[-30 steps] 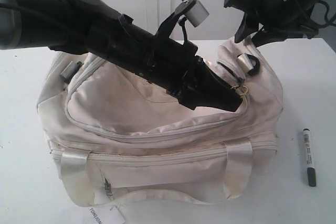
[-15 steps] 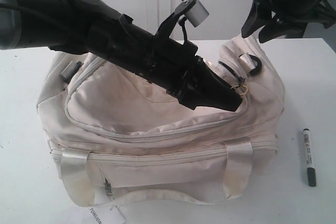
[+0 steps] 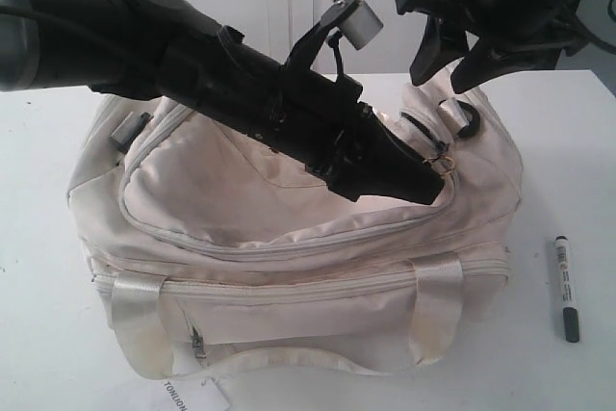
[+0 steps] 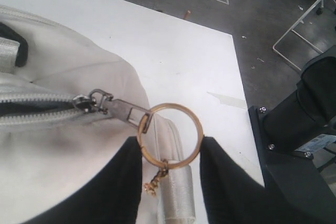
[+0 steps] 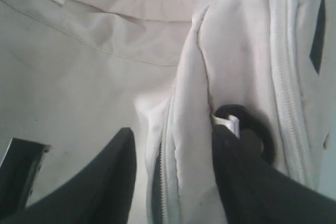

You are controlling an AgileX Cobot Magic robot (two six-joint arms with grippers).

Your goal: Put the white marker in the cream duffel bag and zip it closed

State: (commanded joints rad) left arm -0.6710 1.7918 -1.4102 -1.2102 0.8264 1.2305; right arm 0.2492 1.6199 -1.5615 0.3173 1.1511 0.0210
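The table (image 3: pixel 577 141) carries the bag (image 3: pixel 289 228), which fills most of the middle. Its top zip shows a dark gap behind the slider in the left wrist view, so I judge the mouth at least partly open. The left gripper (image 4: pixel 170 148) reaches across the bag to its right end. There its fingers (image 4: pixel 126 182) press on either side of the ring (image 4: pixel 173 104), so it appears clamped on that pull and is not free for a pick. The right gripper (image 3: pixel 445 74) hangs above the same end of the bag with jaws part open and nothing held; a fold of the bag shows between them in its wrist view. The marker (image 3: pixel 566 288) lies flat on the table to the right of the bag, clear of it and not yet inside. From the right gripper it is lower, further right and toward the near edge, well apart. Its long axis runs near to far, dark cap nearest the camera. The right arm is plainly the closer one. Its jaws would likely need to close across the barrel, from side to side.
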